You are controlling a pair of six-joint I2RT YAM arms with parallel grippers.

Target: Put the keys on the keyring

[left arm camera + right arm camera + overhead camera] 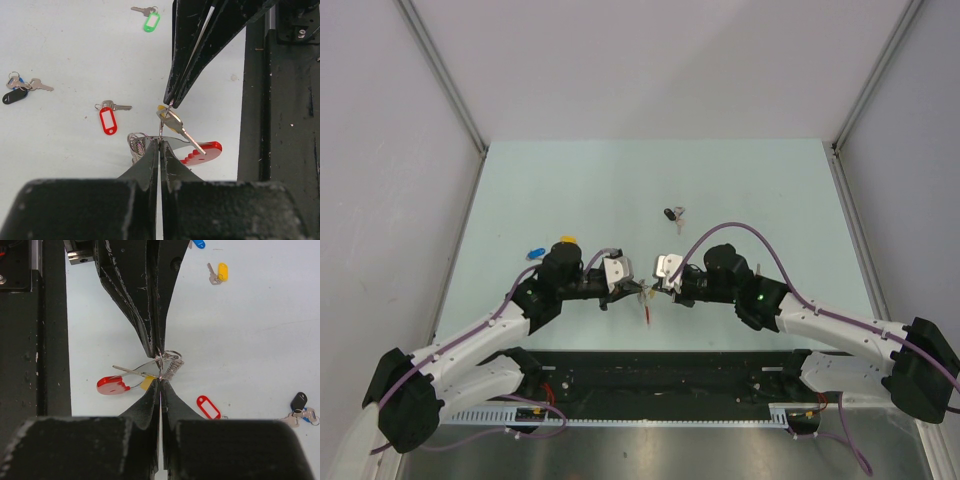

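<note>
Red plastic and pale chain hang between my two arms: my left gripper, clenched tight, pinches the keyring at its thin wire over the table, the red half trailing to one side and the grey chain bunched on the other. Tip to tip against it, my right gripper, likewise clamped, grasps the yellow-tagged key, whose blade slants across the loop. By my reckoning the threading step is in hand; the key's small eye sits at the wire, though whether it is already on I cannot tell. The next move calls for a fine slide of the key along the wire while the left holds firm, neither grip slipping. Farther out lie the red-tagged key, a black-tagged key and, farthest, the green-tagged key, not yet threaded.
</note>
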